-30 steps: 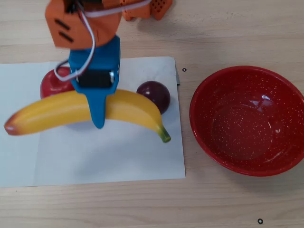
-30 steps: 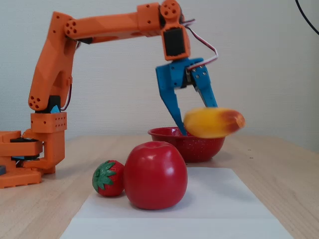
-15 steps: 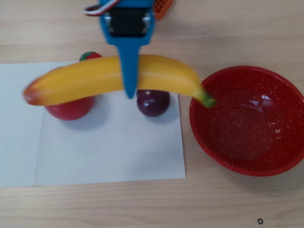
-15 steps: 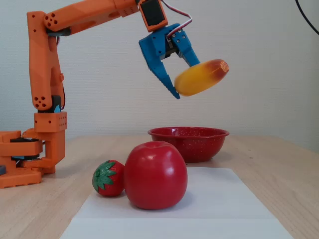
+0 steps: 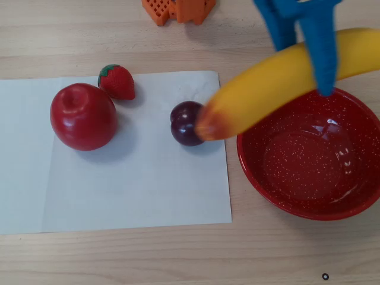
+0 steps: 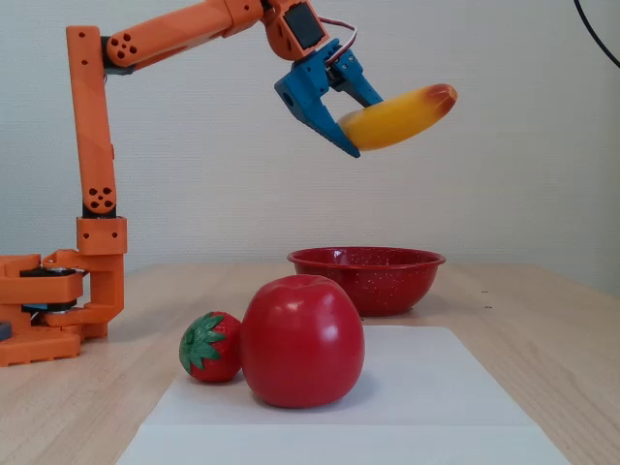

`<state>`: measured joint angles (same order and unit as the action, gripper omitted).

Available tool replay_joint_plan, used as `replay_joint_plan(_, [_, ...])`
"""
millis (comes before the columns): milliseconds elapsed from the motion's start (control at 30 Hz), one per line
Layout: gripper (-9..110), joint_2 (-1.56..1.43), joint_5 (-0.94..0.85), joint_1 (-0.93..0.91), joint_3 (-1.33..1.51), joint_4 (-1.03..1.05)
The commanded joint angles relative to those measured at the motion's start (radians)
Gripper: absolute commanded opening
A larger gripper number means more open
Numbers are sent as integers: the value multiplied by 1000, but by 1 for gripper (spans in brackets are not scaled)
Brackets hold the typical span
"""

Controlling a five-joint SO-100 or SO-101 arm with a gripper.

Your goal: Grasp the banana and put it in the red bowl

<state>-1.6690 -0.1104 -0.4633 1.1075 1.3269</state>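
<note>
My blue gripper (image 5: 309, 56) is shut on the yellow banana (image 5: 279, 83) and holds it high in the air. In the fixed view the gripper (image 6: 354, 121) grips the banana (image 6: 402, 116) near one end, with the orange-red tip pointing away from the arm. The red speckled bowl (image 5: 312, 157) sits on the wooden table at the right of the overhead view, partly under the banana. In the fixed view the bowl (image 6: 366, 276) stands well below the raised banana.
A white paper sheet (image 5: 136, 190) holds a red apple (image 5: 83, 116), a strawberry (image 5: 117, 81) and a dark plum (image 5: 186, 123). The orange arm base (image 6: 48, 310) stands at the left of the fixed view; an orange part (image 5: 178, 10) shows at the overhead view's top edge.
</note>
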Motion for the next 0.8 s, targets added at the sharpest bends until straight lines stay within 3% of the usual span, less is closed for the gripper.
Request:
replay_joint_plan(0, [0,-71,-20,-52,-11,-71])
replay_joint_plan(500, [0,15,64,-144,357,-454])
replay_joint_plan(767, [29,58,97,-135,433,-471])
